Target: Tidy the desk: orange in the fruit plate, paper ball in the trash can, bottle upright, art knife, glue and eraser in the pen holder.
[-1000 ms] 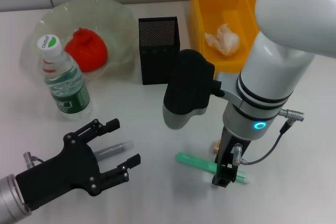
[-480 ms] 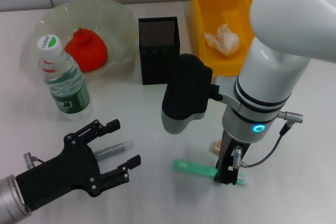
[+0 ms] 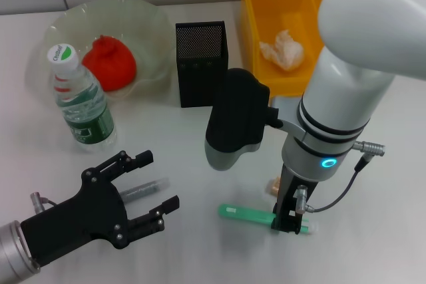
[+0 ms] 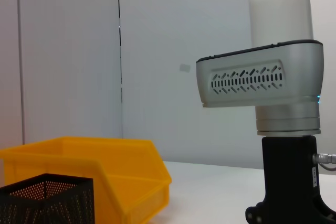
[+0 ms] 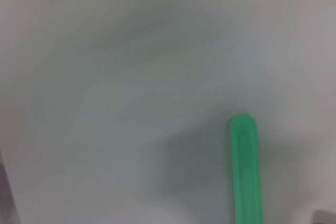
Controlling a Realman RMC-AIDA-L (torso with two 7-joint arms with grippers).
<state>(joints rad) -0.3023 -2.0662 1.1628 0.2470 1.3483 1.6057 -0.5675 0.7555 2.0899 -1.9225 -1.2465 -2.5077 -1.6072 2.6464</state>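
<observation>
Three steps appear done, with the orange in the fruit plate, paper ball binned and bottle upright, while the green art knife is gripped on the desk by the right gripper; the left gripper is held open over the glue

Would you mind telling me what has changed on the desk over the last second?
The right gripper stayed down on the green art knife, and the knife slid a little toward the robot's left. The left gripper stayed open above the glue stick. The orange, bottle, paper ball and pen holder did not move.
</observation>
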